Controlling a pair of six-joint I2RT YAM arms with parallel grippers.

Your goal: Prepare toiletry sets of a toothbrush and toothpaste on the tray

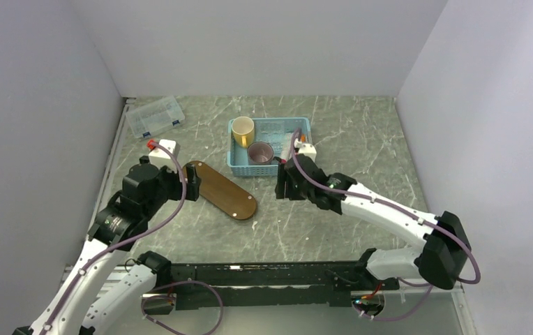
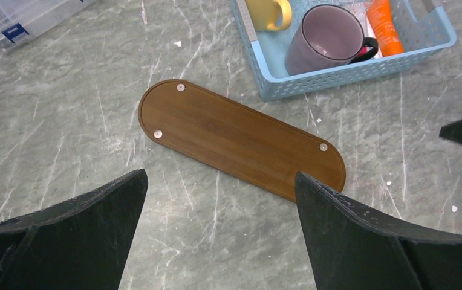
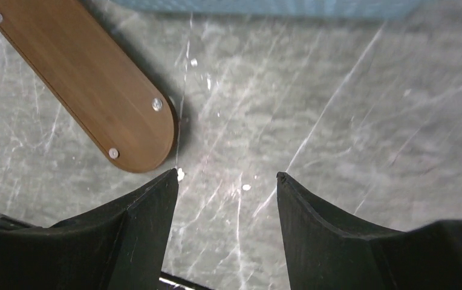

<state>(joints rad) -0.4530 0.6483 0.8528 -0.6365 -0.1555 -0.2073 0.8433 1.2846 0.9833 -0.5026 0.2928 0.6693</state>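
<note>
My left claw point(image 2: 217, 175) gapes wide and my right claw point(image 3: 227, 175) part way, both holding nothing, above the bench point(image 2: 65, 121), where the tray point(image 2: 240, 138) lies flat just beside the blue basket point(image 2: 349, 75). The orange tube point(image 2: 383, 24) in that basket, likely the toothpaste, looks light and soft, so I would pinch it mid-body. The toothbrush I cannot pick out, and the blue label on the clear box point(image 2: 17, 18) is unreadable.

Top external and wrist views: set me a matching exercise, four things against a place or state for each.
1 tray
2 purple mug
3 clear box
4 right gripper

A open, holding nothing
B inside the blue basket
C far-left corner of the table
D dark brown, beside the basket

Pairs: 1-D, 2-B, 3-C, 4-A
</note>
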